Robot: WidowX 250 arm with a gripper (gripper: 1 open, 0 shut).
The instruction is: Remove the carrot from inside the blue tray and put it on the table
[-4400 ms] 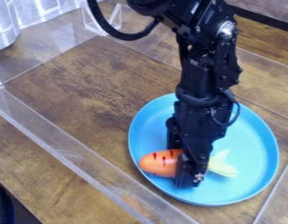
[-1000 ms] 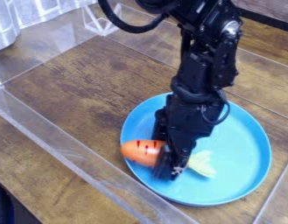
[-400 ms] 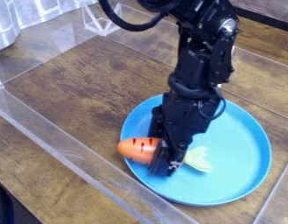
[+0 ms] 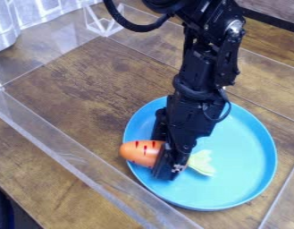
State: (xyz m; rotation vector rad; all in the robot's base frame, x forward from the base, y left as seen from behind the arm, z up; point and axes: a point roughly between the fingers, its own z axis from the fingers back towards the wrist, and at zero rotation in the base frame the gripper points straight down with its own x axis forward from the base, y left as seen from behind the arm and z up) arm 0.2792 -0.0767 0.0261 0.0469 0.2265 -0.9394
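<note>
**Carrot gripped at the tray rim, ready to be carried out**

The black tool (image 4: 175,163) of the robot arm points steeply down into the large round light-blue plastic tray (image 4: 250,161), and it is clamped on the small orange toy carrot with dark stripes (image 4: 144,152). The fingers hold the carrot near its pale green leafy end, which shows on the right side of the tool. The orange body sticks out to the left and lies over the left rim of the tray, so the carrot is not yet out of it.

To do this step well, I think the grip must stay firm while the arm rises enough that the carrot clears the raised rim. Then the arm should travel to the left, toward the free part of the dark brown wood-grain desk (image 4: 78,98), and come down low before the fingers separate, because a stubby round toy can roll. The clear plastic barrier strip (image 4: 65,148) stands near the tray on that side, so the path should stay away from it.

No brand, label or readable writing is visible on any object.
</note>
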